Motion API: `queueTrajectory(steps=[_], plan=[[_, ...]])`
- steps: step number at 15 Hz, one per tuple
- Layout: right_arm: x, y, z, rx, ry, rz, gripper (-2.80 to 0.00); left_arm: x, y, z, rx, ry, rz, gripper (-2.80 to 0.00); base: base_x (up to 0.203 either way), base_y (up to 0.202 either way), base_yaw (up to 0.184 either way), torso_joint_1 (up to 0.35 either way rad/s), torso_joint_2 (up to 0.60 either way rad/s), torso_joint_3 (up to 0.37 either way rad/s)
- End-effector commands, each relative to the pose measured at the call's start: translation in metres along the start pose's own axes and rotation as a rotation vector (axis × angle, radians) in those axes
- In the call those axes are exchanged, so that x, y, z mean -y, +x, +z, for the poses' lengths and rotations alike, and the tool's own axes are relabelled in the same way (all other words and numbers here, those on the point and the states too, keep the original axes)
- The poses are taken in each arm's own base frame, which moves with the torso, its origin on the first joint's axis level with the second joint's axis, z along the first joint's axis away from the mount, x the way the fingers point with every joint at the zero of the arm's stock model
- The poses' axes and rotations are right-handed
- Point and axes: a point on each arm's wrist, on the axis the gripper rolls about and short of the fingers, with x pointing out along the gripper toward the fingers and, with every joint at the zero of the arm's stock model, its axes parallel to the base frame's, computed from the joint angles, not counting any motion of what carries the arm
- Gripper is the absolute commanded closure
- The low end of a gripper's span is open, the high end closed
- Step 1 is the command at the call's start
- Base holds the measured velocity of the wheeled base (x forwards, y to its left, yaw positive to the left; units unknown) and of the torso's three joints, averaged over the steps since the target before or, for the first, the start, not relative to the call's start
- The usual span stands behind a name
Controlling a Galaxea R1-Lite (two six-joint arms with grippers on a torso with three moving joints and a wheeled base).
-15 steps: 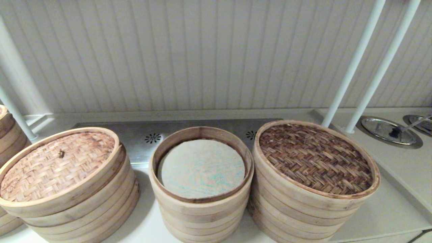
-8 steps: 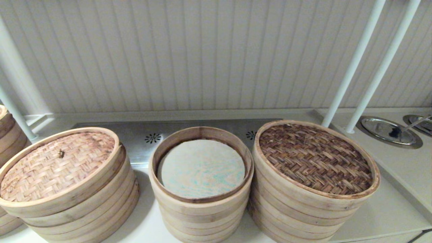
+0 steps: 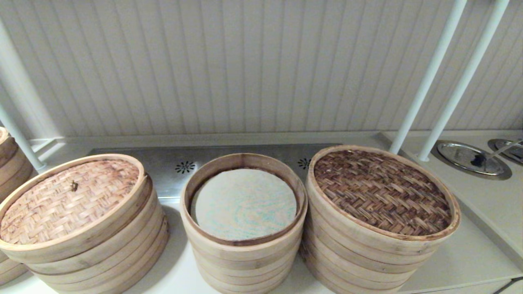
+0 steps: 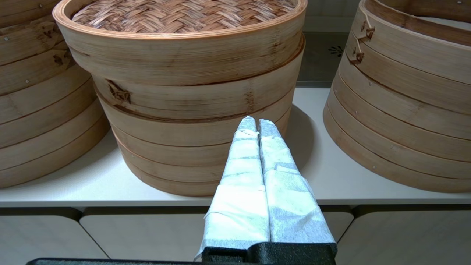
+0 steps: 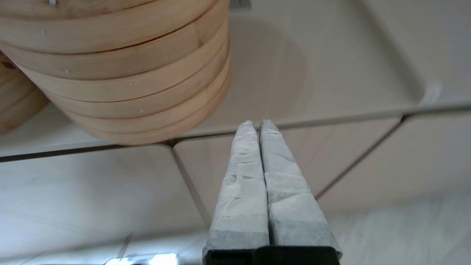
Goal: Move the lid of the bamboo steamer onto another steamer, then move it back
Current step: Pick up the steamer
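No change is seen across the head views. Bamboo steamer lid [image 3: 382,192] sits lower right; another steamer [image 3: 243,204] centre, uncovered. Left tool [image 4: 257,126] and right tool [image 5: 257,127] clenched, empty, below the bench [image 4: 110,176]. Task finished.

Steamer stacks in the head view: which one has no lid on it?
The middle stack is open, its grey-green cloth liner showing. The left stack carries a tan woven lid; the right stack carries the dark brown herringbone lid.
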Motion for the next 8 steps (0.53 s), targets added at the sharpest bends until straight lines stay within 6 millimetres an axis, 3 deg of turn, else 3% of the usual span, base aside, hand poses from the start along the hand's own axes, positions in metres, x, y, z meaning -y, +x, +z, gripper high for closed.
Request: queueTrajectory(steps=[1,3,8], plan=[[0.001,-0.003,-0.021,0.105,-0.029,0.004,0.00,0.000,0.000,0.000,0.001,0.000,0.000,0.00,0.000,0.000,0.000,0.000,0.00,0.000],[0.000,-0.001,-0.031,0.122,-0.040,0.009,0.00,0.000,0.000,0.000,0.001,0.000,0.000,0.00,0.000,0.000,0.000,0.000,0.00,0.000],[-0.001,0.004,-0.031,0.206,-0.035,0.041,0.00,0.000,0.000,0.000,0.002,0.000,0.000,0.00,0.000,0.000,0.000,0.000,0.00,0.000]])
